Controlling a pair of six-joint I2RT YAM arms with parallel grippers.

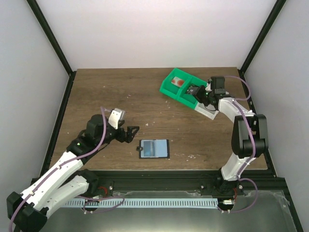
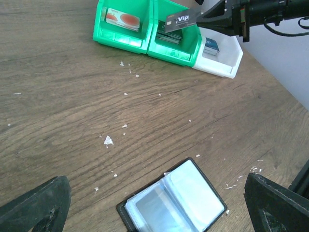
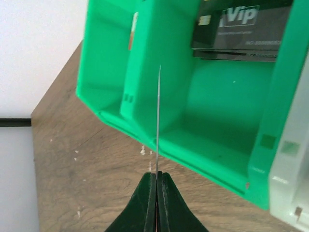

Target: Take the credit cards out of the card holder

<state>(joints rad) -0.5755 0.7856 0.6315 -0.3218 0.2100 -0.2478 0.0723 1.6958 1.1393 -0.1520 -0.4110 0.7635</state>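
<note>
I see the holder (image 1: 154,148) lying open and flat on the table (image 1: 96,96), near the front edge, with its pale panels facing up. My left gripper (image 1: 132,134) sits just to its left, jaws spread wide, holding nothing. Well apart, at the back right, my right gripper (image 1: 199,92) is pinched tight on a dark card (image 2: 182,19) above the green bins (image 2: 176,50). A stack (image 3: 241,29) of cards lies in one of them.

I see the card holder (image 1: 154,148) flat on the worktop (image 1: 96,96), front centre, w/ left fingers (image 1: 133,129) just to its left, apart. The bins (image 1: 171,88) sit far right. Right fingers (image 3: 149,198) pinch a card (image 3: 158,116) above the mid compartment, over stacked cards (image 3: 241,29).
</note>
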